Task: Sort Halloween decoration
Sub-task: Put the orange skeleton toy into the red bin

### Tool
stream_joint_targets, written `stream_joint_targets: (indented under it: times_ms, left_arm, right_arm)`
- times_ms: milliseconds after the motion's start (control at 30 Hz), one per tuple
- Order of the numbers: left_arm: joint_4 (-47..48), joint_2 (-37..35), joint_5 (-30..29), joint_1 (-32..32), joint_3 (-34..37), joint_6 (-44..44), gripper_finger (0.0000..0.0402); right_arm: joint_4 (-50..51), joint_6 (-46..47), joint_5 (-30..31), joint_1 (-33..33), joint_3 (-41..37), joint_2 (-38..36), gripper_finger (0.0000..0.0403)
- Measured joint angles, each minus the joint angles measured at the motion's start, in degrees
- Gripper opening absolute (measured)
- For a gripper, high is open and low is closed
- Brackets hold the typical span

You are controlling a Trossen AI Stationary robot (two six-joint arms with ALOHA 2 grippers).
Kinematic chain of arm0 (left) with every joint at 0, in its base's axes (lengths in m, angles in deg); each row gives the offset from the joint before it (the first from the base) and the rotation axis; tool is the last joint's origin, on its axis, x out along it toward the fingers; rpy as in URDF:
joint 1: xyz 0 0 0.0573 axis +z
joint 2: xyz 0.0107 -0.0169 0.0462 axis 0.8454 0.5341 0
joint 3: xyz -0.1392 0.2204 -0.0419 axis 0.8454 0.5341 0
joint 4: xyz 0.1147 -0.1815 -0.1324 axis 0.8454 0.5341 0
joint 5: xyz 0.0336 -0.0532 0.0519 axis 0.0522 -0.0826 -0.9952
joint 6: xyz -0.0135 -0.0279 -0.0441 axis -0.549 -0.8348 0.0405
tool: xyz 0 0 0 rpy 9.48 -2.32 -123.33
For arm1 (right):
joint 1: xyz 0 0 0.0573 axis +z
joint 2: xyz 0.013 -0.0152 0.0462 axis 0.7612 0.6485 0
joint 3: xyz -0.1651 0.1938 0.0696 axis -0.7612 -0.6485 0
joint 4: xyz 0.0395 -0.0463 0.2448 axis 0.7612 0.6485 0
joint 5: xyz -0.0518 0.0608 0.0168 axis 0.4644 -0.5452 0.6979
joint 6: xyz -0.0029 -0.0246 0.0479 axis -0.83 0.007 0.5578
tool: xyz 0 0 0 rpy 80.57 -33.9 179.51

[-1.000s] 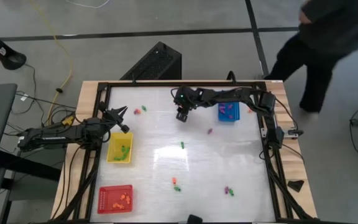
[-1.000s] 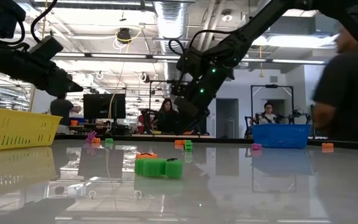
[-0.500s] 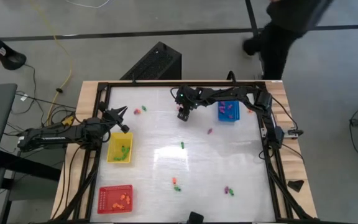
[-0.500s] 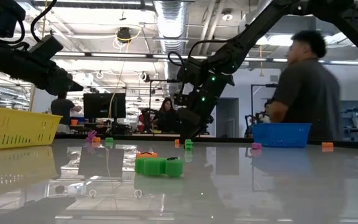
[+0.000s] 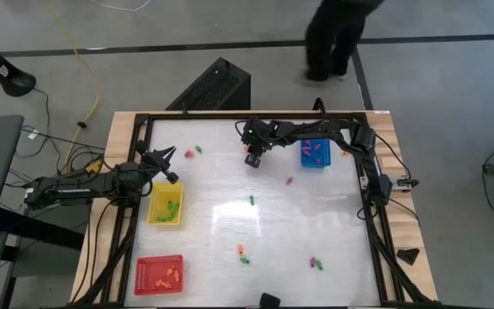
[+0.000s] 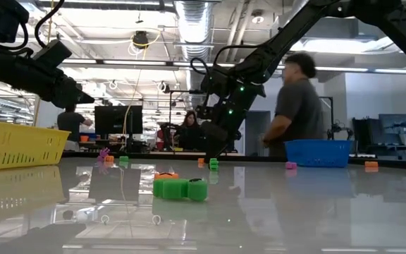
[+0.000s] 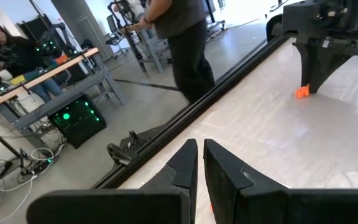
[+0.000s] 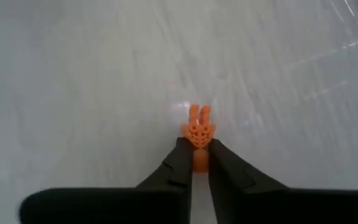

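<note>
The Halloween decoration is small orange, green and purple pieces scattered on the white table: a green one [image 5: 251,200], a purple one [image 5: 289,181], an orange and green pair [image 5: 242,253]. My right gripper [image 5: 251,160] stands at the table's far middle, shut on an orange piece [image 8: 197,134]; the left wrist view also shows that piece [image 7: 301,93] under the fingertips. My left gripper [image 5: 171,176] hangs shut above the far end of the yellow tray [image 5: 165,206], with nothing between its fingers [image 7: 199,155]. My right gripper pinches the orange piece's near end [image 8: 197,155] between its two fingertips. The fingers slant down from above and lie along the piece. The pronged far end [image 8: 198,113] sticks out past the fingertips, low at the table surface.
A blue tray [image 5: 315,154] with purple pieces stands at the far right. A red tray [image 5: 159,275] with orange pieces sits at the near left. Green pieces lie in the yellow tray. A person walks on the floor beyond the table's far edge.
My right gripper has gone down to the table at the orange piece. The person behind the table has walked from the right toward the middle.
</note>
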Motion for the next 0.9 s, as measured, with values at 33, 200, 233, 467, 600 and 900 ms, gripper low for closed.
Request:
stream_joint_targets:
  times_ms: [33,200,233,467,600,900]
  left_arm:
    - [0.00,0.00,0.00,0.00,0.00,0.00,0.0018]
    - [0.00,0.00,0.00,0.02,0.00,0.00,0.0018]
    - [0.00,0.00,0.01,0.02,0.00,0.02,0.0018]
    - [0.00,0.00,0.00,0.02,0.01,0.01,0.0018]
    - [0.00,0.00,0.00,0.02,0.00,0.02,0.0018]
    - [0.00,0.02,0.02,0.00,0.00,0.02,0.0018]
  right_arm:
    - [0.12,-0.02,-0.19,0.03,0.09,-0.02,0.0050]
    - [1.16,2.39,-5.12,1.54,1.94,0.17,0.0050]
    - [1.24,2.99,-7.05,2.42,2.61,0.22,0.0050]
    - [0.23,3.10,-9.81,12.79,7.81,0.13,0.0050]
    - [-6.18,4.39,-9.53,20.29,8.37,0.11,0.0050]
    - [-33.01,7.27,-9.32,37.77,8.26,2.41,0.0050]
